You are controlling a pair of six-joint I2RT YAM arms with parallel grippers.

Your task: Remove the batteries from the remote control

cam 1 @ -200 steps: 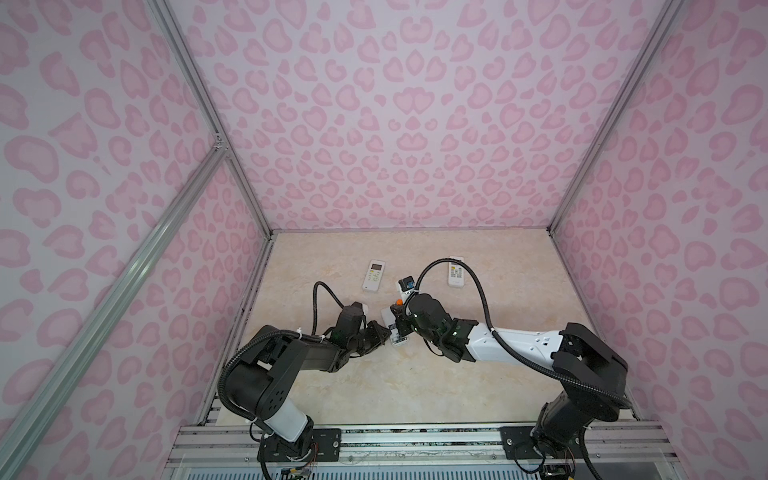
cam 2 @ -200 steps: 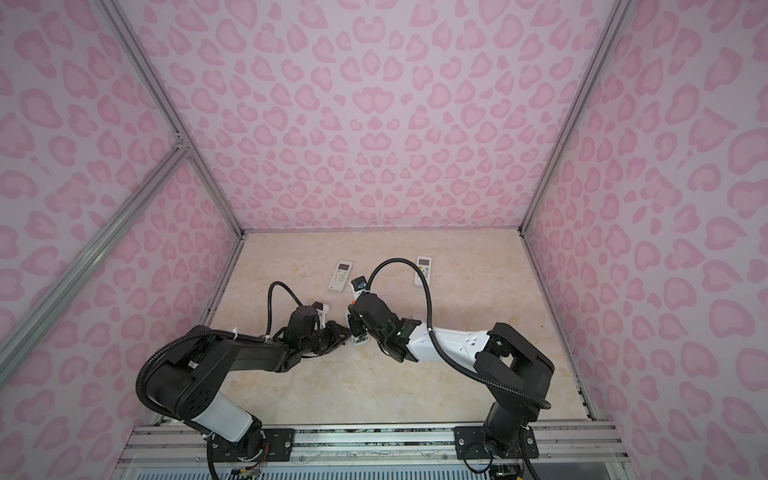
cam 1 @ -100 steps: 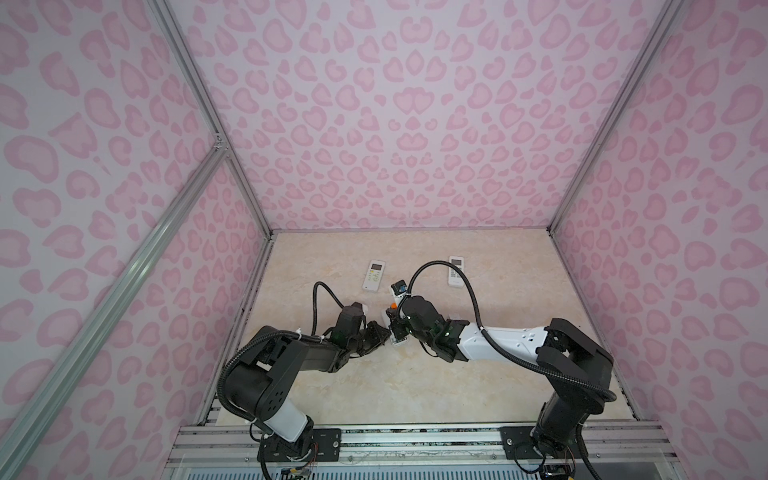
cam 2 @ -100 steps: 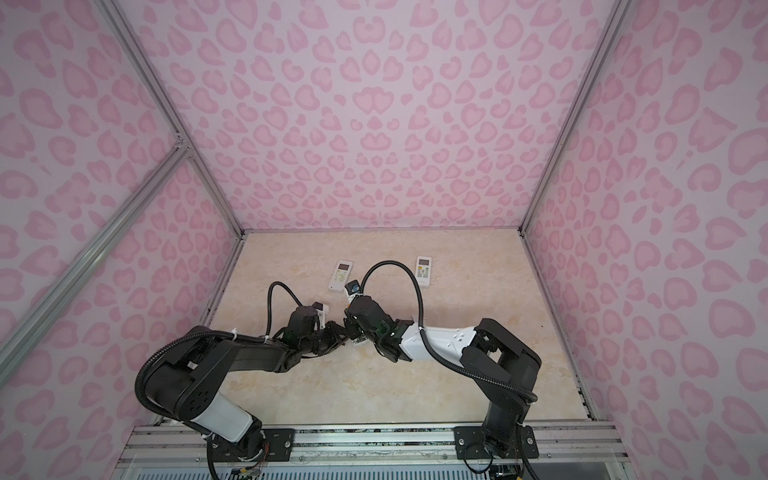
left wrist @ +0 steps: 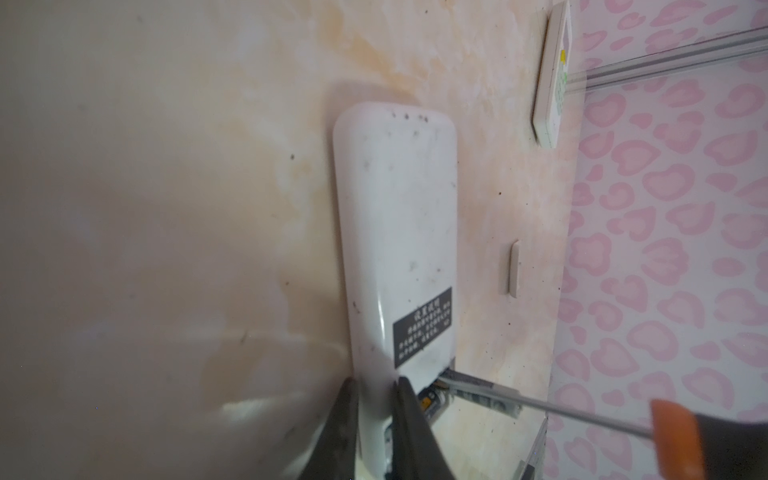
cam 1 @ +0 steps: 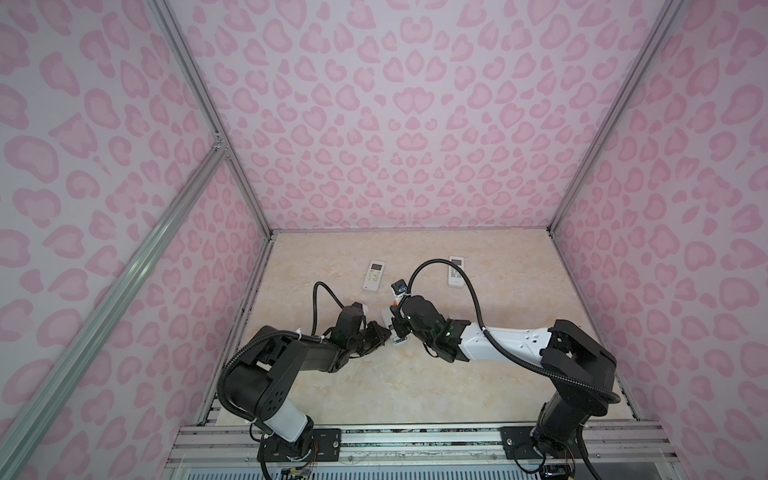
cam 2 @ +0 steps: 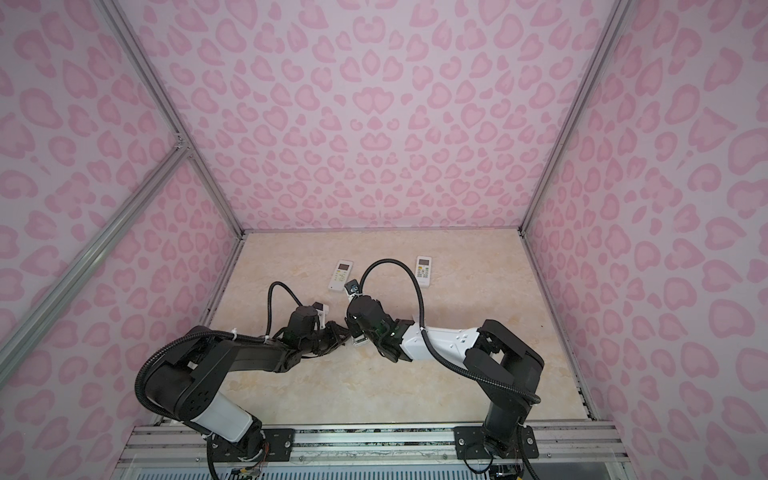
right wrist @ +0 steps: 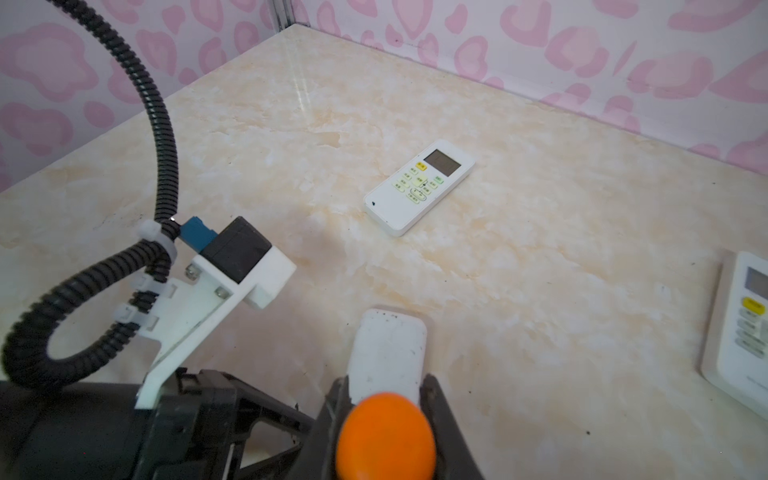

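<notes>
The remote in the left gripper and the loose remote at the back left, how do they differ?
The held remote lies face down, black label showing; the loose remote lies face up, screen and buttons showing. The left gripper clamps the held remote, a screwdriver tip at its opened end; the loose remote is untouched. Both are white.

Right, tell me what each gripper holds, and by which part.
Left gripper: the remote, pinched on one long edge at its battery end. Right gripper: the screwdriver, by its orange handle.
</notes>
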